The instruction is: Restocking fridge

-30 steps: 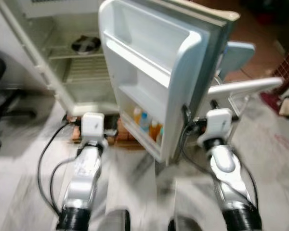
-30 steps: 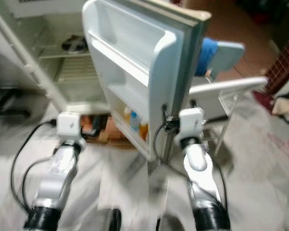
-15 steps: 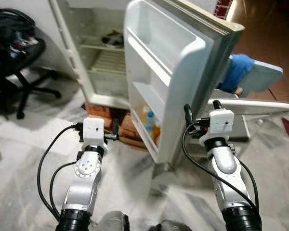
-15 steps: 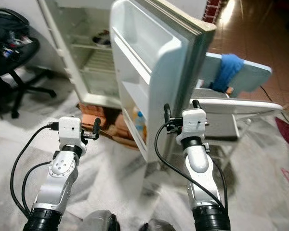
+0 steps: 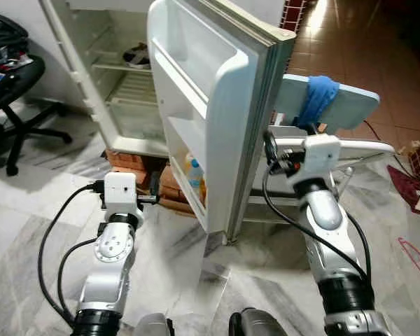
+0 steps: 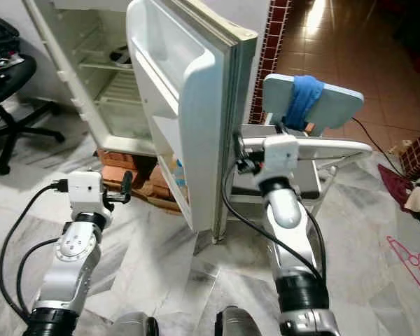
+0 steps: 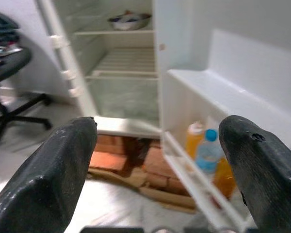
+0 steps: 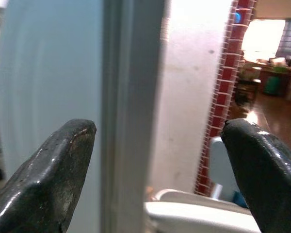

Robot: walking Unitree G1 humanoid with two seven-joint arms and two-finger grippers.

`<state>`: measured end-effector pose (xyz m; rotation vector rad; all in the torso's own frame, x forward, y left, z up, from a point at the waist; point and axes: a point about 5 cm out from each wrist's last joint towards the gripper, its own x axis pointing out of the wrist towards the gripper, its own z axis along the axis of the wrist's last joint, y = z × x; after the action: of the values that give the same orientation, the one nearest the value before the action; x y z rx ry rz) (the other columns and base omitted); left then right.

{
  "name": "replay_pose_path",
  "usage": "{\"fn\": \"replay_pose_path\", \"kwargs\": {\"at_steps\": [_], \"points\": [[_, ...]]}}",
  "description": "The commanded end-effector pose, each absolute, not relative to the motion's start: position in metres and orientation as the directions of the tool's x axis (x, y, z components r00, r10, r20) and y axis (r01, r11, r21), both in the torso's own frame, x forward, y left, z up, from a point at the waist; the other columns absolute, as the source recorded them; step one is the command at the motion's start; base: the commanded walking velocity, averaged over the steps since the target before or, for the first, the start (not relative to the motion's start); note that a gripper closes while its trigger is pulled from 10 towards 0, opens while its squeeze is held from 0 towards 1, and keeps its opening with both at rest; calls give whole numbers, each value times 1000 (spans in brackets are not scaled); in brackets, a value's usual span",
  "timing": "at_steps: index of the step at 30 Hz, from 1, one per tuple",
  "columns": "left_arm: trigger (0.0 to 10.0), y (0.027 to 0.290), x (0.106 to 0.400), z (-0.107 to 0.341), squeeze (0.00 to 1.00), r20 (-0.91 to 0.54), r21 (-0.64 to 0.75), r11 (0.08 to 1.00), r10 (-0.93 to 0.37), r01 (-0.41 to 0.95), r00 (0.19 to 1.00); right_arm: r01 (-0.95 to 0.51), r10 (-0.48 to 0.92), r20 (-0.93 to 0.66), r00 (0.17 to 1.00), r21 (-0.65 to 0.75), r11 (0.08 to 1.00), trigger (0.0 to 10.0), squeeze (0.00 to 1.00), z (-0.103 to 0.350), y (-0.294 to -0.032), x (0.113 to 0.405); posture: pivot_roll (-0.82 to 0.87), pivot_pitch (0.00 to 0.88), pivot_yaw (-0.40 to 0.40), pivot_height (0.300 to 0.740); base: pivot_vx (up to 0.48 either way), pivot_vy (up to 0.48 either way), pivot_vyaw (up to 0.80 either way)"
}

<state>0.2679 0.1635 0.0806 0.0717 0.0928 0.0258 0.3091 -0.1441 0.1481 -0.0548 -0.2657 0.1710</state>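
The white fridge stands open, its door swung wide toward me. Orange and blue-capped bottles sit in the door's lowest shelf, and a metal bowl rests on an upper shelf inside. My left gripper is open and empty, held low in front of the door's inner side, short of the bottles. My right gripper is open at the door's outer edge, which lies ahead of its fingers, not between them.
A black office chair stands at the left. Bricks lie under the fridge. Behind the door is a white plastic chair with a blue cloth over its back. A red hanger lies on the marble floor at the right.
The whole view has shifted and sharpened as I moved. My right gripper has risen along the door's outer edge. The left arm holds much the same pose.
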Motion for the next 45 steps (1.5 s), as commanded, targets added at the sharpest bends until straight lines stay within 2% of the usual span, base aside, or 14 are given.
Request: {"fn": "replay_pose_path", "kwargs": {"at_steps": [1,7,11,17,18,19,20,23,25,28,37,39,40,45], "points": [[10000,176,261,78,0,-113,90,995,50,-40,992,-191,199,229,953,-56,980,10000,0,146,-143,314,53,93,16,740,0,0,0],[10000,203,238,62,0,-184,103,988,133,-115,974,-229,235,249,940,-56,972,10000,0,161,-136,332,87,98,4,740,0,0,0],[10000,208,230,61,0,-190,120,985,149,-127,970,-197,209,266,941,-71,978,10000,0,170,-134,342,104,96,-7,740,0,0,0],[10000,209,226,61,0,-194,124,985,146,-124,970,-245,224,284,932,37,969,10000,0,183,-126,350,110,93,-13,740,0,0,0],[10000,209,226,61,0,-196,126,985,145,-122,970,-360,315,284,905,120,925,10000,0,186,-113,345,106,93,-9,740,0,0,0],[10000,209,226,61,0,-196,126,985,145,-122,970,-360,315,284,905,120,925,10000,0,186,-113,345,106,93,-9,740,0,0,0],[10000,210,226,61,0,-196,128,985,143,-119,970,-515,443,308,842,219,829,10000,0,191,-97,335,104,93,-6,740,0,0,0],[10000,209,227,62,0,-194,129,985,135,-111,972,-747,651,370,663,265,610,10000,0,199,-75,305,99,94,-3,740,0,0,0],[10000,208,228,62,0,-194,129,986,128,-104,973,-822,747,342,570,253,511,10000,0,188,-72,284,92,98,-1,740,0,0,0],[10000,207,229,62,0,-196,129,987,122,-98,973,-829,777,297,555,272,489,10000,0,173,-76,274,88,101,1,740,0,0,0],[10000,202,228,63,0,-181,120,989,108,-87,978,-748,744,142,653,272,605,10000,0,142,-95,272,83,107,-4,740,0,0,0],[10000,202,230,65,0,-165,135,986,116,-94,979,-684,680,100,726,206,700,10000,0,132,-102,276,85,105,-11,740,0,0,0],[10000,197,233,68,0,-148,137,988,94,-74,985,-570,562,93,822,145,809,10000,0,128,-111,283,84,106,-16,740,0,0,0],[10000,190,243,69,0,-147,104,993,69,-54,987,-393,378,113,919,159,906,10000,0,126,-124,286,78,105,-27,740,0,0,0]]}}
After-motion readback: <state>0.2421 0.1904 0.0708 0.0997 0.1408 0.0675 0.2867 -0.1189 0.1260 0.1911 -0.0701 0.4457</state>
